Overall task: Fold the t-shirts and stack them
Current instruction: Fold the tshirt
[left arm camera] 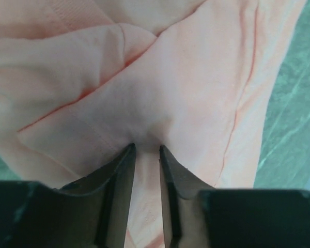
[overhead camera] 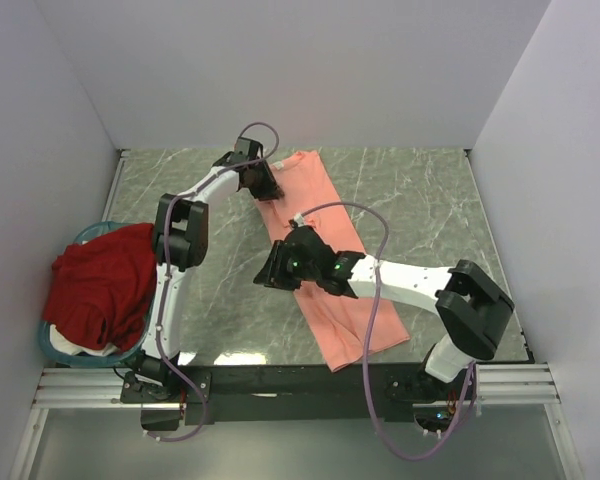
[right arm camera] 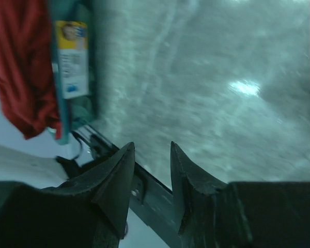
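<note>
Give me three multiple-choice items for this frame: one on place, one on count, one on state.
1. Where is the dark red t-shirt? A) on the floor B) in the teal basket C) on a shelf
2. How many t-shirts lie on the table? A) one B) two C) three
3. The right hand is: A) gripping red cloth B) gripping pink cloth C) empty
Key: B, it is heaped in the basket; A, only the salmon-pink t-shirt lies there; C, nothing sits between its parted jaws.
</note>
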You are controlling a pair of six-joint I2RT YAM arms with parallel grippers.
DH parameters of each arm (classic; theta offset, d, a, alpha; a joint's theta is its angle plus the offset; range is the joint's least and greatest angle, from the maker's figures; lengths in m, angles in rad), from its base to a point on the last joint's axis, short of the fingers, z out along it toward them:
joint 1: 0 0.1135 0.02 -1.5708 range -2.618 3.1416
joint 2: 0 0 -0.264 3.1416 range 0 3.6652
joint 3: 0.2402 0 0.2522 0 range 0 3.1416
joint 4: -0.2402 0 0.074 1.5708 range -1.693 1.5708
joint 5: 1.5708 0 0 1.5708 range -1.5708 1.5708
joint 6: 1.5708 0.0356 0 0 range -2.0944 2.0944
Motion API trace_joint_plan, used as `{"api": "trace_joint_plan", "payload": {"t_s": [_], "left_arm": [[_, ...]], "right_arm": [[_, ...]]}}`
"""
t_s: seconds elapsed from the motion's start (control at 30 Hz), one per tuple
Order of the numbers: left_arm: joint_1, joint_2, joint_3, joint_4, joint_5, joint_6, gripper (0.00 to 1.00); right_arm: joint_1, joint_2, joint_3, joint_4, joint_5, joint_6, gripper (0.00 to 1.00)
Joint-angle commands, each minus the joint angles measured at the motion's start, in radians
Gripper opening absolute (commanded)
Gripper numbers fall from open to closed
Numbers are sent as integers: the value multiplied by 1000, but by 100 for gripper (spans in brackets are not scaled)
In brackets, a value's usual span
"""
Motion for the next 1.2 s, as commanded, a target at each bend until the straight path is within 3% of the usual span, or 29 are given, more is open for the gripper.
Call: {"api": "trace_joint_plan", "payload": {"t_s": [0.0,0.27,0.4,0.6,0.77,0.87,1.03,1.07,1.17], "left_arm": [[-4,87,33,-48,85,78,34],[5,191,204,-96,162,111,47],[22,202,218,-49,260,104,59],[51,75,155,81,395,96,74],[84,-112,90,174,432,44,76],[81,-259,-56,205,369,1,74],[13,-555,-522,269,170,-118,58],[-32,-600,-670,289,121,-135,54],[-135,-761,-922,314,-19,-180,49]], "right_arm": [[0,-23,53,-64,103,-35,41],[-2,-140,58,-336,385,-205,44],[-20,-207,7,-437,482,-246,48],[-42,-248,-105,-443,456,-323,58],[-63,-263,-148,-443,467,-343,61],[-136,-293,-177,-423,428,-352,61],[-242,-307,-195,-414,378,-357,60],[-262,-306,-195,-416,375,-359,60],[-293,-309,-220,-416,367,-349,60]]}}
